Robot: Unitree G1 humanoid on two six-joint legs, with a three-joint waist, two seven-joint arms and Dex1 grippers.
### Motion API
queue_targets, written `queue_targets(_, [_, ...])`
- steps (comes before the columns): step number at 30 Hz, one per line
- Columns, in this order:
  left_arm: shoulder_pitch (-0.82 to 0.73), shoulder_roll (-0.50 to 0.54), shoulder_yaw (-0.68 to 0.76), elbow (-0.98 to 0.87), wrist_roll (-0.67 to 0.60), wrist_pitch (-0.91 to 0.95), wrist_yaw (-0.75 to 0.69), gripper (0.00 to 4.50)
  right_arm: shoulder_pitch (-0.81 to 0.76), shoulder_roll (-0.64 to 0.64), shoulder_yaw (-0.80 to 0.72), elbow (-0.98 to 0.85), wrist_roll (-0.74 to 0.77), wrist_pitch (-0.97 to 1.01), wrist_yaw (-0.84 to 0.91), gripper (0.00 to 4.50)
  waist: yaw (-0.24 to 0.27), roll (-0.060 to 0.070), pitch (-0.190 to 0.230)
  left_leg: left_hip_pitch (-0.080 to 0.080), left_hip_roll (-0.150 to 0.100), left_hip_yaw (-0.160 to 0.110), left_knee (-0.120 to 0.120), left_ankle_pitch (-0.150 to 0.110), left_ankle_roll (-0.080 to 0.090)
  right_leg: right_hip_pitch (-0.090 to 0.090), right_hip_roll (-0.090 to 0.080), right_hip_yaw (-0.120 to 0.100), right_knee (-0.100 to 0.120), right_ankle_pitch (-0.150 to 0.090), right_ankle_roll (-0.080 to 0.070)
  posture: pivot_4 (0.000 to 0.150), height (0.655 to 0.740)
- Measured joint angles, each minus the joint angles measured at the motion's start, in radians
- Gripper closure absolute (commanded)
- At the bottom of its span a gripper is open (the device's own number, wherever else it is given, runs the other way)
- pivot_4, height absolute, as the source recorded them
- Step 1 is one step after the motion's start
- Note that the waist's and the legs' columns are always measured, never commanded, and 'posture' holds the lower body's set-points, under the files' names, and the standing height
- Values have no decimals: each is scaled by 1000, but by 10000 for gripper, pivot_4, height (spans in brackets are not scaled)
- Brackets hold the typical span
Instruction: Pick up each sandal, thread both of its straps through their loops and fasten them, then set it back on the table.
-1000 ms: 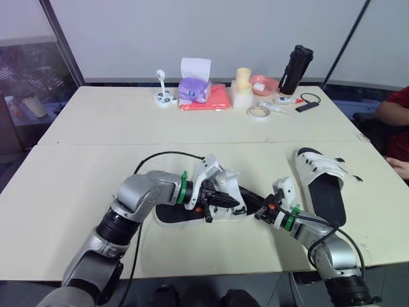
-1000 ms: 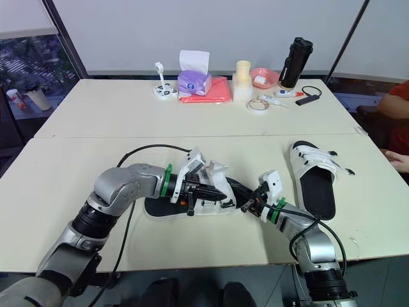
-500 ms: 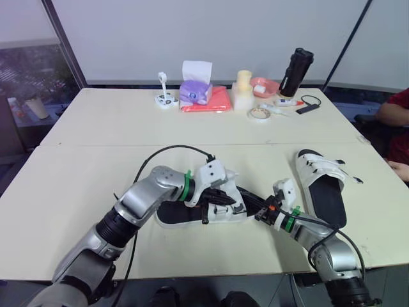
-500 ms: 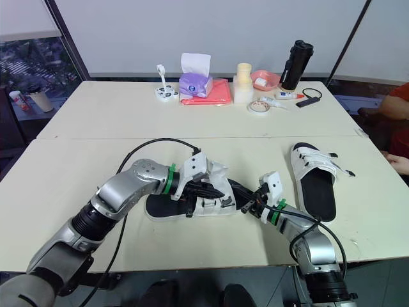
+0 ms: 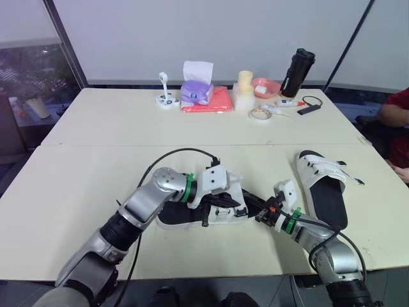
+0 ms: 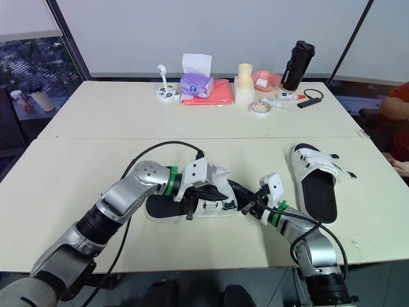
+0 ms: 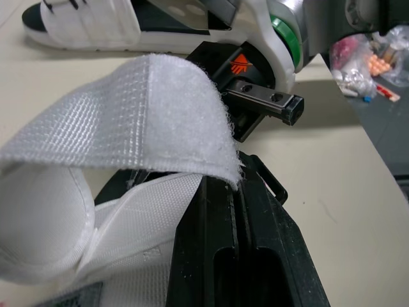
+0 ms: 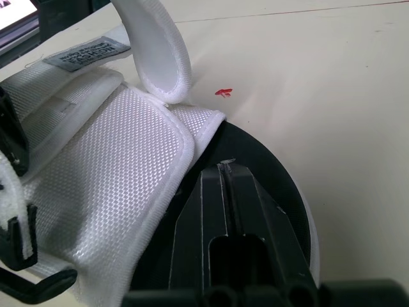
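Note:
A black-soled sandal (image 5: 182, 216) with white straps lies near the table's front edge. My left gripper (image 5: 234, 204) reaches over it from the left and is shut on a loose white strap (image 7: 128, 121), which arches up past its fingertips. My right gripper (image 5: 253, 202) comes in from the right, almost tip to tip with the left one. It is shut on nothing over the sandal's end, fingers (image 8: 227, 192) lying over the black insole (image 8: 284, 192) beside a woven strap (image 8: 96, 160). A second sandal (image 5: 323, 185) lies flat at the right of the table.
Along the far edge stand a purple tissue box (image 5: 195, 89) on a red cloth (image 5: 211, 101), a tape roll (image 5: 258, 113), a pink bowl (image 5: 263, 84) and a black bottle (image 5: 297, 64). A person's arm (image 5: 396, 115) shows at the right edge. A seam (image 5: 96, 145) crosses the table.
My left forearm has swung lower and its gripper has slid slightly along the strap toward the right gripper. The right gripper has hardly moved. The view has shifted a little.

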Motion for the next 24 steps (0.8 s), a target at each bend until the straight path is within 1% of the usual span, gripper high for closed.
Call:
queue_targets(6, [-54, 0, -51, 84, 109, -160, -34, 44738, 14, 2, 1, -18, 0, 2, -14, 45000, 10, 0, -2, 0, 0, 0, -1, 0, 0, 0, 1, 0, -2, 0, 0, 1500, 7400])
queue_targets(10, [-52, 1, -41, 77, 100, -162, -79, 44738, 35, 5, 1, -50, 1, 11, -26, 45000, 10, 1, -2, 0, 1, 0, -2, -1, 2, 0, 1, 0, -2, 0, -1, 1500, 7400])
queue_targets(13, [-35, 8, -17, 39, 53, -107, -125, 44738, 50, 7, 1, -70, 2, 15, -30, 45000, 10, 1, -2, 0, 1, 0, -2, -3, 5, 0, 1, 0, -2, -1, -2, 1500, 7400])
queue_targets(16, [-19, 39, -10, -9, 20, -75, -183, 44738, 62, 7, 0, -86, 4, 21, -35, 45000, 12, 1, -3, 0, 1, 0, -2, -4, 8, 0, 2, -1, -2, -2, -4, 1500, 7400])
queue_targets(19, [-17, 58, -20, -23, 22, -91, -218, 44738, 68, 6, 0, -94, 7, 23, -41, 45000, 13, 2, -3, 0, 1, 0, -2, -5, 8, 0, 2, -1, -2, -2, -4, 1500, 7400])
queue_targets(24, [-34, 55, -30, -1, 69, -138, -214, 44738, 89, 5, -1, -110, 19, 28, -51, 45000, 14, 1, -4, 1, 1, 0, -2, -5, 8, 2, 2, -1, -3, -2, -4, 1500, 7400])
